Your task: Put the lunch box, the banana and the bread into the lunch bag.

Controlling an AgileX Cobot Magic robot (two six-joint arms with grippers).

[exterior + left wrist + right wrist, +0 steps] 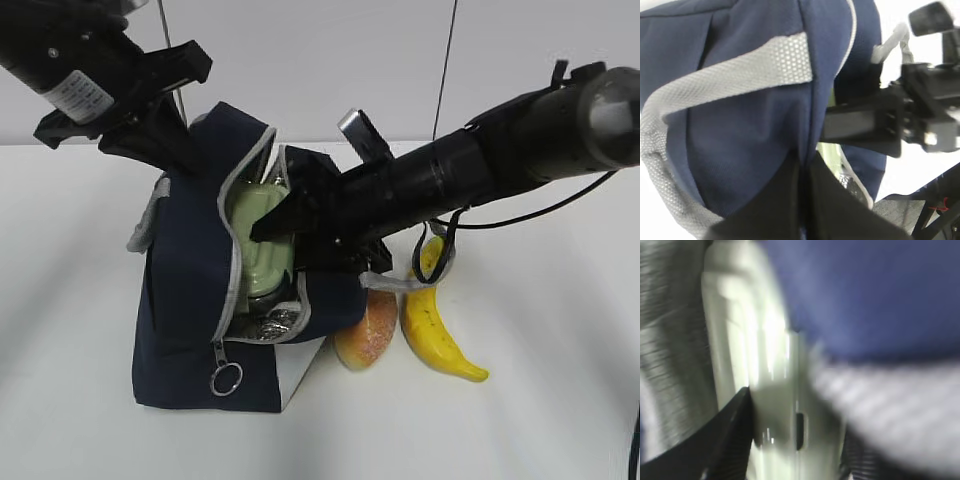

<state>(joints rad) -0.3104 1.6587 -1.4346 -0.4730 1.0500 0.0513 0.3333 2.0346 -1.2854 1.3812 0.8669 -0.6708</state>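
At the upper left of the exterior view my left gripper (165,150) is pinched shut on the top edge of the large navy-blue fabric lunch bag (185,290), holding its grey-zippered mouth open; in the left wrist view my fingers (785,200) meet on a fold of the blue cloth, with a grey webbing handle (735,75) crossing above. The bag stands left of centre on the white table (540,430), soft and floppy, so I judge it will sag if I let go. In the middle of the frame the small glass lunch box with the sage-green clip-on lid (258,235) sits upright inside the opening, and my right gripper (300,235) reaches in from the right with its jaws about half spread around the box's end; the right wrist view, blurred, shows the pale green lid (765,380) between my dark fingers (730,435). The box looks rigid, smooth and fairly heavy, so a grip across its narrow width suits it. To the lower right of the bag, the oval golden-brown bread bun (367,335) lies on the table touching the bag's corner; it is soft and light, best taken gently across its middle. Just beside it on the right lies the curved ripe yellow banana (435,330), bruisable, to be held mid-length.
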